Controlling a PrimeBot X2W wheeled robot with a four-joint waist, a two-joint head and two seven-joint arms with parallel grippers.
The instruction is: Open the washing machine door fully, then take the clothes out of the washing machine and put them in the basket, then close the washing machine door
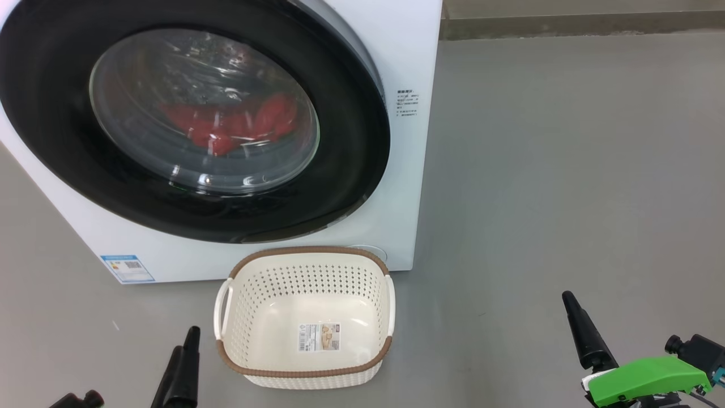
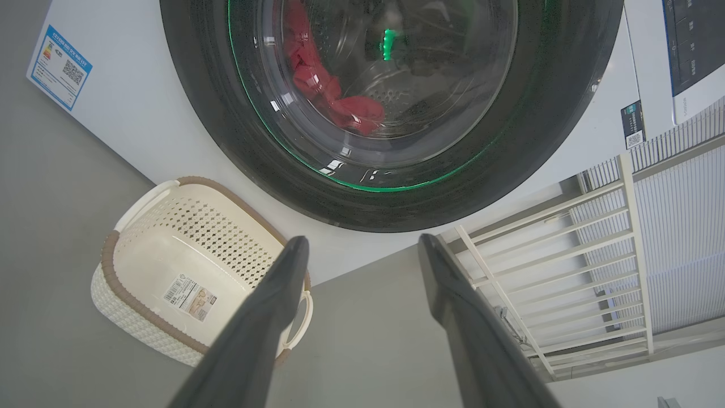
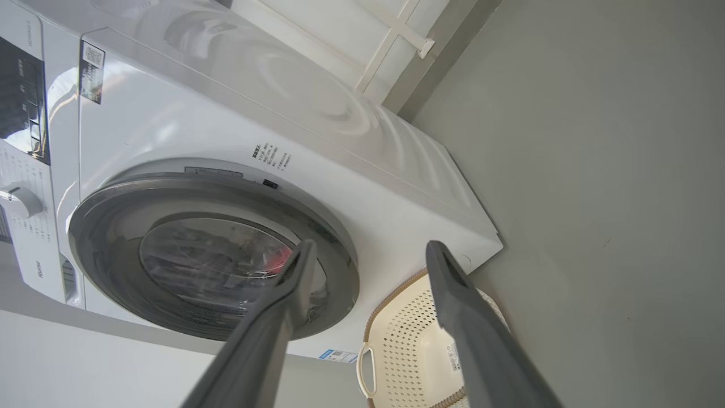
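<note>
Washing machine door [image 1: 340, 170] shut, well beyond left pincer [image 2: 362, 243], right pincer [image 3: 368, 246]; both spread.

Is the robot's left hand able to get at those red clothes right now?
Probably not: the washer door looks shut over the clothes, and the open left hand sits near the basket.

Left gripper [image 2: 363, 241]: two long dark-grey fingers, smooth, tapering to blunt tips | Right gripper [image 3: 371, 245]: same build | Right wrist: bright green plastic bracket [image 1: 645, 381], black knobbed module [image 1: 698, 350]
</note>
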